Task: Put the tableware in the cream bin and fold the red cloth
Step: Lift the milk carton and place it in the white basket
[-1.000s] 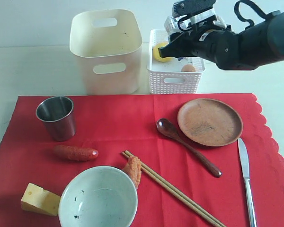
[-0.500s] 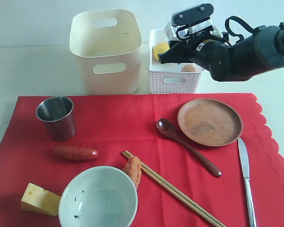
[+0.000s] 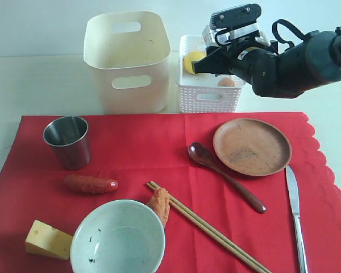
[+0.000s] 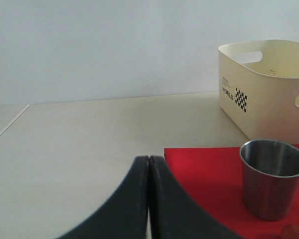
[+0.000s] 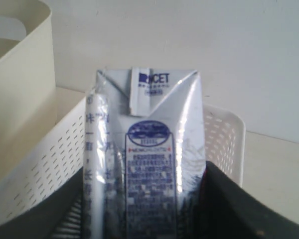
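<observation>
**Milk carton held over the lattice basket, tableware not yet binned**

A small blue-and-white milk carton (image 5: pixel 149 149) is clamped upright between the dark fingers of the right gripper (image 5: pixel 144 204), which are set partly apart at the carton's width. The white lattice basket (image 3: pixel 207 102) is seen directly below and around those fingers. The carton is therefore judged to be going in there with the food, kept apart from the dishes. Just to one side of the same fingers stands the tall cream plastic bin (image 3: pixel 131 99), in which no tableware can be seen.

The fingers of the left gripper (image 4: pixel 148 199) are pressed fully together on nothing. A steel cup (image 4: pixel 273 179) stands near their tips on the bright red cloth (image 3: pixel 159 148), which is spread flat and unfolded. Well away from the right fingers, the pale grey-white bowl (image 3: pixel 118 239), round brown plate (image 3: pixel 251 147), dark wooden spoon (image 3: pixel 227 177), wooden chopsticks (image 3: pixel 207 227) and silver table knife (image 3: pixel 295 216) are left on that cloth.
</observation>
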`<action>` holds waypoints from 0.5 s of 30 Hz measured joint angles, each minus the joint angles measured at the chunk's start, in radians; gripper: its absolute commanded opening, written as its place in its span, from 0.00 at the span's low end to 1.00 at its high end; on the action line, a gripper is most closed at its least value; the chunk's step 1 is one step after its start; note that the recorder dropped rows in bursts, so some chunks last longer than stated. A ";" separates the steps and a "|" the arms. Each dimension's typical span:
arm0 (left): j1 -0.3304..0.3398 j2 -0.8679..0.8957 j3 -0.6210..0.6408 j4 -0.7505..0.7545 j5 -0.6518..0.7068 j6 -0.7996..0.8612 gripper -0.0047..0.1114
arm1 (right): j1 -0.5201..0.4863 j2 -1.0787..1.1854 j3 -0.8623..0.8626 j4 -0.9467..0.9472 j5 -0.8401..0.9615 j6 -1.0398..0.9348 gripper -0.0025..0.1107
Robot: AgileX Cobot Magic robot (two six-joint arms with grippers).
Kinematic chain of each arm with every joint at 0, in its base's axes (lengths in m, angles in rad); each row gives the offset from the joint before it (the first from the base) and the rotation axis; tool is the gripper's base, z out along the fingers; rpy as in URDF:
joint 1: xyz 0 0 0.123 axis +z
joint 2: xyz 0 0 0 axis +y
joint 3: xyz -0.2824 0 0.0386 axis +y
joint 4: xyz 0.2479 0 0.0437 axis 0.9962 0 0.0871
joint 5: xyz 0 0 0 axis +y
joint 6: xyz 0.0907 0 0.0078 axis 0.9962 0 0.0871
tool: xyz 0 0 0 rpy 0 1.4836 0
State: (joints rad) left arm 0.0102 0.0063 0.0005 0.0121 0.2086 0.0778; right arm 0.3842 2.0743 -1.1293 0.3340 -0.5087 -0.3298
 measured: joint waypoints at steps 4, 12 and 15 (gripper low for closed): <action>0.000 0.000 0.000 0.000 0.000 0.000 0.04 | 0.000 0.000 0.000 0.004 -0.003 0.000 0.53; 0.000 0.000 0.000 0.000 0.000 0.000 0.04 | 0.000 0.000 0.000 -0.019 -0.030 0.000 0.74; 0.000 0.000 0.000 0.000 0.000 0.000 0.04 | 0.000 -0.013 0.000 -0.047 0.001 -0.009 0.74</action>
State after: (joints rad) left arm 0.0102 0.0063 0.0005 0.0121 0.2086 0.0778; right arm 0.3842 2.0612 -1.1293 0.2870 -0.5072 -0.3386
